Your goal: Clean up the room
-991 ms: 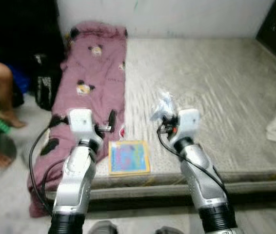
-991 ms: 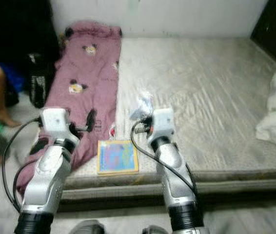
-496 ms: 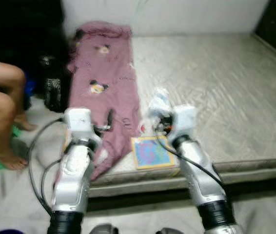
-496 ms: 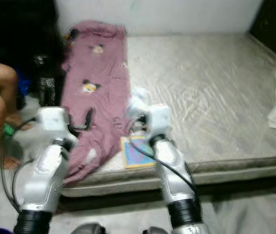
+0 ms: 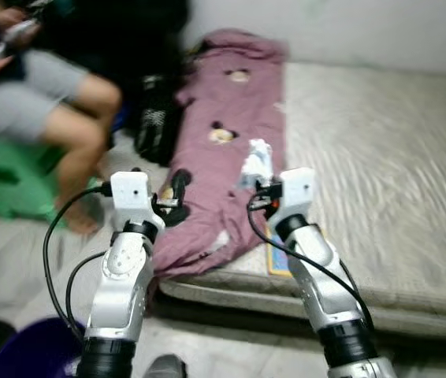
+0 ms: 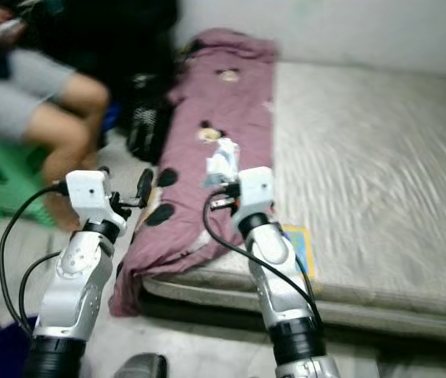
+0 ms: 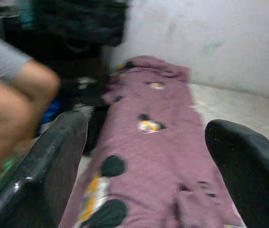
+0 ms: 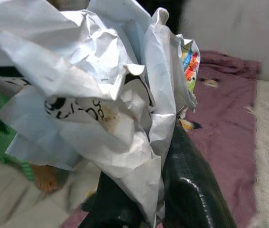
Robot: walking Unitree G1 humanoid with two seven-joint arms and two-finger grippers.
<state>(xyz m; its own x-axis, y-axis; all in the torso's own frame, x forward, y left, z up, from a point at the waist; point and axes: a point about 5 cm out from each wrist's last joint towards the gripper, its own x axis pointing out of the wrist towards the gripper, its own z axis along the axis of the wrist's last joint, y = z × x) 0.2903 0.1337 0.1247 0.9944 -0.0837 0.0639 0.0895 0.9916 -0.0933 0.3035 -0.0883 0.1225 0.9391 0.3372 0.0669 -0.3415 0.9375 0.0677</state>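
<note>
My right gripper [image 5: 256, 175] is shut on a crumpled white paper wrapper [image 5: 257, 160] with some colour print and holds it up over the near edge of the mattress [image 5: 380, 157]. In the right wrist view the wrapper [image 8: 101, 95] bulges out above the black fingers [image 8: 191, 190]. My left gripper [image 5: 179, 189] is raised beside it, over the hanging end of a purple cartoon-print blanket [image 5: 235, 142]. Its fingers [image 7: 53, 156] stand wide apart and open, with nothing between them. A colourful book [image 5: 280, 258] lies on the mattress edge, partly hidden behind my right arm.
A person sits on a green stool [image 5: 2, 181] at the left, legs [image 5: 81, 126] stretched toward the mattress. A black bag [image 5: 156, 126] stands on the floor by the blanket. A purple bucket [image 5: 22, 354] sits on the floor at the lower left.
The camera has swung left, so the mattress has shifted right and more of the person and purple bucket has come into view. The right gripper still holds the wrapper; the left stays open.
</note>
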